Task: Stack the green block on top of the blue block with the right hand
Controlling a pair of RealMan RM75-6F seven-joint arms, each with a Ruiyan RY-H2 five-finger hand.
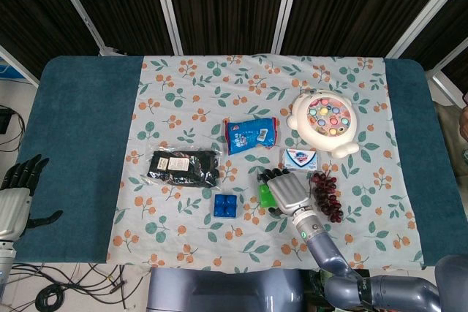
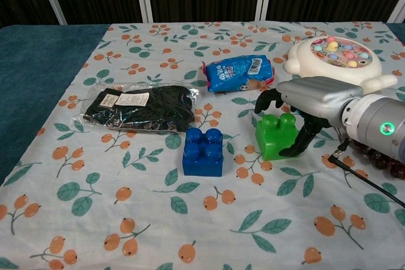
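Note:
The green block [image 1: 263, 196] [image 2: 276, 136] stands on the flowered cloth, a short gap right of the blue block [image 1: 225, 207] [image 2: 203, 152], which stands alone. My right hand [image 1: 287, 189] [image 2: 311, 101] hangs palm down over the green block's right half. Its fingers [image 2: 266, 98] curl just above the block's far top edge, and its thumb [image 2: 302, 141] comes down along the block's right side. The block still rests on the cloth. My left hand [image 1: 17, 189] hangs over the table's left edge, fingers spread, holding nothing.
A black packet [image 1: 183, 168] [image 2: 142, 109] lies left of the blocks and a blue snack bag [image 1: 251, 135] [image 2: 239, 73] behind them. A white fishing toy [image 1: 329, 122] [image 2: 335, 58], a small white packet [image 1: 300, 158] and dark grapes [image 1: 327, 195] crowd the right hand's far and right sides.

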